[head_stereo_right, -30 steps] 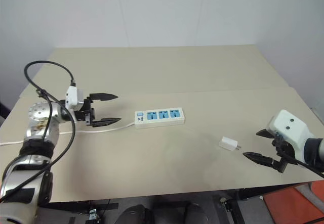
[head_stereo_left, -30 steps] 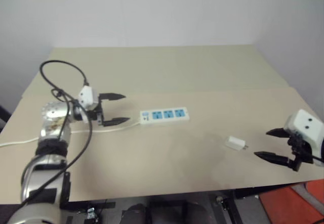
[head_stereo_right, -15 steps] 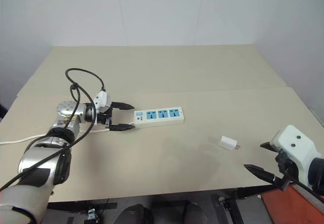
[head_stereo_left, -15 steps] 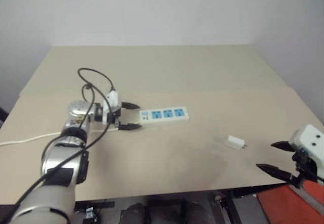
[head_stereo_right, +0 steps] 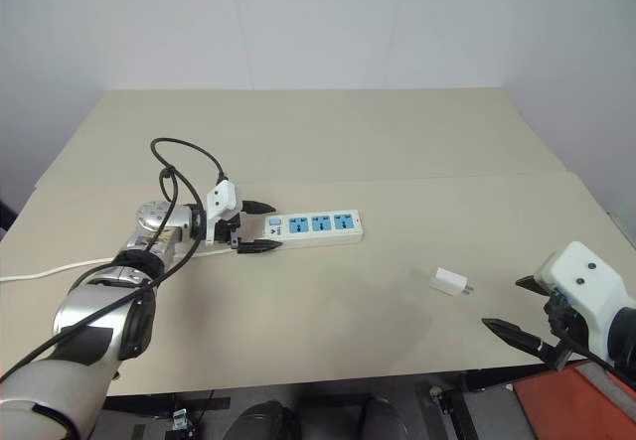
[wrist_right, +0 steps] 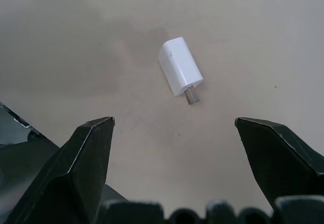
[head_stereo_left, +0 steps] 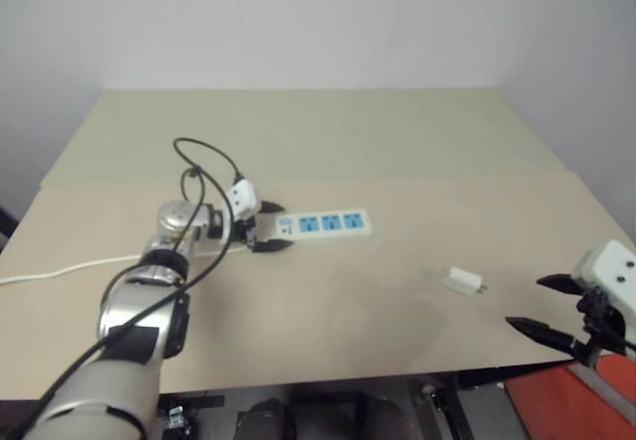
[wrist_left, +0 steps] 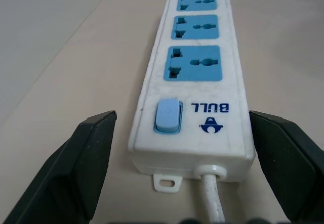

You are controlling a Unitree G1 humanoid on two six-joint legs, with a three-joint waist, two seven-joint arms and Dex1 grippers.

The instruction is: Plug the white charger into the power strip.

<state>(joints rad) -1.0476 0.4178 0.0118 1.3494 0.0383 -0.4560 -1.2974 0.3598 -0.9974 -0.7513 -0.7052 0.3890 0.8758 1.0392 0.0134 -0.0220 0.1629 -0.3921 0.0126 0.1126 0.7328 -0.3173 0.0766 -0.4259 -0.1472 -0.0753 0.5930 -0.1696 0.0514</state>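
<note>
While charger [head_stereo_right: 449, 282] lies loose on table [head_stereo_right: 397, 142], prongs unplugged, well apart from strip [head_stereo_right: 312, 227], task barely begun. Left gripper [head_stereo_right: 256, 227] brackets strip's switch end, jaws wide, empty. Right gripper [head_stereo_right: 521, 311] gapes near charger, grasp and plugging ahead.

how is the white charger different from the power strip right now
The power strip is a long bar with three blue sockets, a switch and a cord; the white charger is a small plain block with two short prongs.

The power strip's switch end sits between the open fingers of the left end effector; the white charger lies apart from the open right end effector.

Both are white and lie flat on the table, unconnected.
</note>
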